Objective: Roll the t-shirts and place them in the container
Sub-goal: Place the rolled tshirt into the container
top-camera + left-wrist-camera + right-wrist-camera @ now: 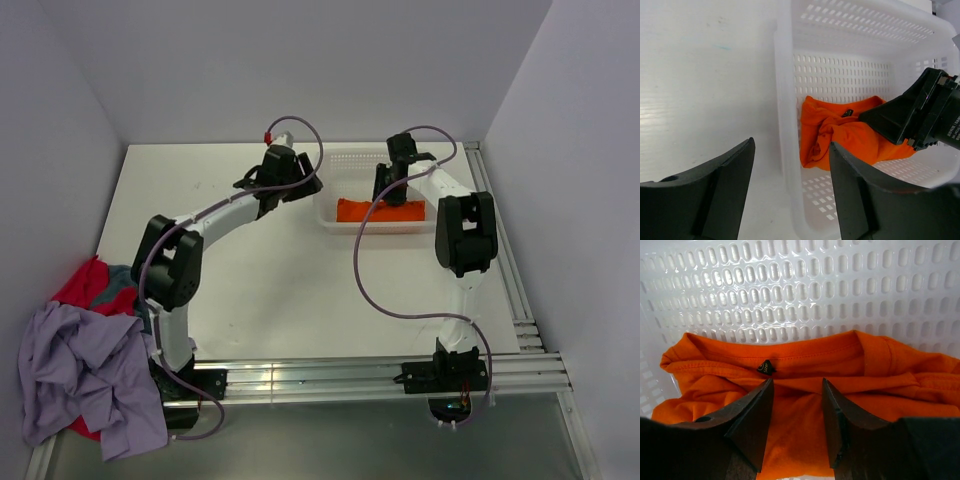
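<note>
Bright orange fabric t-shirt (pixel 805 365), bundled: lies inside white perforated plastic basket (pixel 360 155), back of table, just right of centre. Right gripper (pixel 797 382): jaws half-parted, fingertips pressing into cloth near collar; grip or release not discernible. Left gripper (pixel 790 145): spread wide, empty, hovers just left of shirt over basket wall.

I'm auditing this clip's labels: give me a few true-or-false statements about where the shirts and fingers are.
The orange t-shirt lies inside the white basket. True.
The left fingers grip the orange t-shirt. False: the left fingers stand apart, empty, by the basket's rim.
The lavender t-shirt is in the basket. False: it is heaped at the table's near left edge.
The right fingers are down on the orange t-shirt. True.
</note>
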Motion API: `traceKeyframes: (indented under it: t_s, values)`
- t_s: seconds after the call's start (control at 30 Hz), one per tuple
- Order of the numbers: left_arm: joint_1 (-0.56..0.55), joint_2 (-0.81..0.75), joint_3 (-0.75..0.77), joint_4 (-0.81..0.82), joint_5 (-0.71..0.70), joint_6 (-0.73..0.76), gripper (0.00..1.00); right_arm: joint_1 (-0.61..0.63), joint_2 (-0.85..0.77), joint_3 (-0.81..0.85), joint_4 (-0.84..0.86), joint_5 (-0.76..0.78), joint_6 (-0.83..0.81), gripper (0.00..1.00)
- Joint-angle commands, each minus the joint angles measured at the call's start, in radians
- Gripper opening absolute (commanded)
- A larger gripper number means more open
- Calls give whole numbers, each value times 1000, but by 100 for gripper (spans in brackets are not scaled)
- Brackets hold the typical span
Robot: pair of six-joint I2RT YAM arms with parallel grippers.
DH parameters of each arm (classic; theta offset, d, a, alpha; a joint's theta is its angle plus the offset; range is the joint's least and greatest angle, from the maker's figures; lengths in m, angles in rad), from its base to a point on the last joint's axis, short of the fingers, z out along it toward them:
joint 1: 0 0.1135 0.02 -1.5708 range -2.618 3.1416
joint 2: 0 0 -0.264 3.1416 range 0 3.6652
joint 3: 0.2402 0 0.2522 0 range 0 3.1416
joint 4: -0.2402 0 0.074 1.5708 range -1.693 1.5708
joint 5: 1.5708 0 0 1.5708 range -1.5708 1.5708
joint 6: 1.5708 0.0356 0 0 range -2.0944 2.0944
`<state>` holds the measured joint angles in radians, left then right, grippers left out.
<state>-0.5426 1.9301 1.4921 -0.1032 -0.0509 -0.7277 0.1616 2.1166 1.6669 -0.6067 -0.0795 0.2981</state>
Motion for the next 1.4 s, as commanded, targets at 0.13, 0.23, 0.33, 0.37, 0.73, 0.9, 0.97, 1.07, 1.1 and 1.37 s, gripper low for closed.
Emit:
traceKeyframes:
  t_s: [0.13, 0.23, 0.33, 0.37, 0.73, 0.9, 0.97, 1.07, 1.1, 1.37]
  values:
    - [6, 99, 34, 111, 106, -35, 68, 21, 26, 48, -54, 4, -33, 50]
    - [6, 130, 69, 106, 94, -36, 64, 35, 23, 45, -68, 9, -40, 50]
    - [6, 170, 92, 68, 83, -41, 44, 52, 22, 44, -82, 20, -50, 50]
    - [6, 174, 94, 74, 83, -47, 38, 56, 22, 42, -87, 17, -51, 50]
    - [6, 165, 56, 109, 56, -140, 0, 102, -9, -10, -142, 18, -73, 52]
    - [6, 155, 42, 119, 13, -164, 0, 118, -46, -47, -163, 23, -91, 54]
    - [4, 158, 49, 119, 11, -167, 0, 118, -53, -55, -165, 49, -86, 58]
    - [1, 170, 62, 125, 17, -170, 0, 113, -64, -52, -154, 67, -60, 77]
    - [0, 174, 66, 129, 19, -170, 0, 112, -64, -44, -156, 78, -54, 80]
    - [-2, 217, 122, 144, 26, -194, 0, 66, -230, -4, -78, 207, 38, 98]
